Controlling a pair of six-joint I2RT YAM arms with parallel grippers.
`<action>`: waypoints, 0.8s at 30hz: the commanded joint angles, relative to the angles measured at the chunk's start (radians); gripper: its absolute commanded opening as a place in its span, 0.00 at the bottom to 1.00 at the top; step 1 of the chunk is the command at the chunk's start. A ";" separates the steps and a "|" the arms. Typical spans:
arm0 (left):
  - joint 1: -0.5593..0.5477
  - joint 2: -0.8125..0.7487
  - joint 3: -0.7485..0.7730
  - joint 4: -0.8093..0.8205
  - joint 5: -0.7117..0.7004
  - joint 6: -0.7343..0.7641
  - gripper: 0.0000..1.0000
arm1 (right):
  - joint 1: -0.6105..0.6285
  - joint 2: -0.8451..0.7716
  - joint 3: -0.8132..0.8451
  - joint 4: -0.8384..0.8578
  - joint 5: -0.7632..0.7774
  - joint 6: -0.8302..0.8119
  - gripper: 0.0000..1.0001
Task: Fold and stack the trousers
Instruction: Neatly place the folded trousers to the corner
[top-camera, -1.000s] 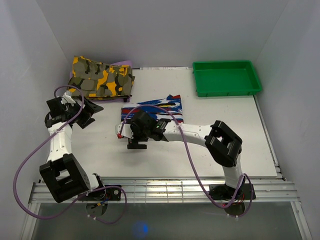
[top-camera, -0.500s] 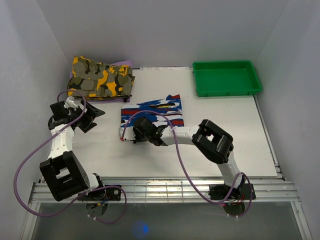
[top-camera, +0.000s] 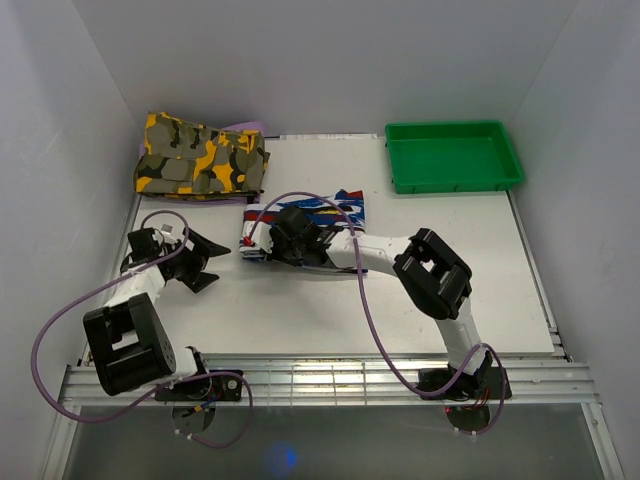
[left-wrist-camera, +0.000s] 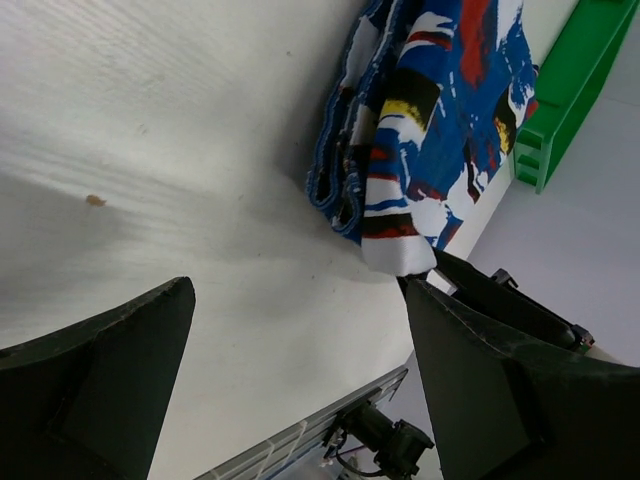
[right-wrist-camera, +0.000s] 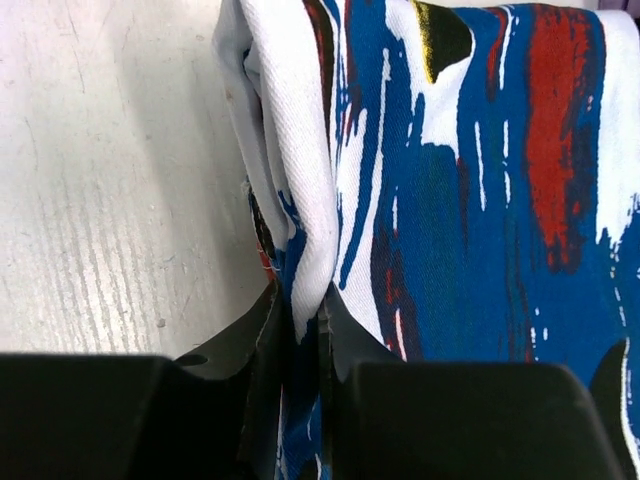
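At mid-table, a little to the far side, the trousers (top-camera: 335, 208) lie folded in a flat bundle whose longer side runs left to right. The right gripper (top-camera: 262, 240) sits at the bundle's left near corner, with its arm reaching in from the right across the near edge of the cloth. In the right wrist view, the jaws are nearly together, pinching a ridge of the layered edge between them (right-wrist-camera: 300, 310); the rest of the trousers (right-wrist-camera: 450, 170) spread away beyond the fingers. The left gripper (top-camera: 205, 262) hovers just left of the bundle over bare table (top-camera: 300, 310), holding nothing. Its jaws stand wide apart and point right at the bundle's edge (left-wrist-camera: 430, 130). The right arm is the one in contact, while the left is near but apart. The camo garment (top-camera: 200, 155) lies at the far left, so the stacking move would likely go left and far from this pinch.
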 joint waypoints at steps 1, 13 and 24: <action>-0.045 0.017 -0.006 0.143 -0.001 -0.084 0.98 | -0.002 -0.028 0.043 -0.026 -0.069 0.073 0.08; -0.206 0.195 0.065 0.237 -0.145 -0.190 0.98 | -0.003 -0.023 0.047 -0.033 -0.067 0.064 0.08; -0.287 0.284 0.019 0.369 -0.137 -0.308 0.83 | -0.011 0.038 0.144 -0.049 -0.072 0.137 0.08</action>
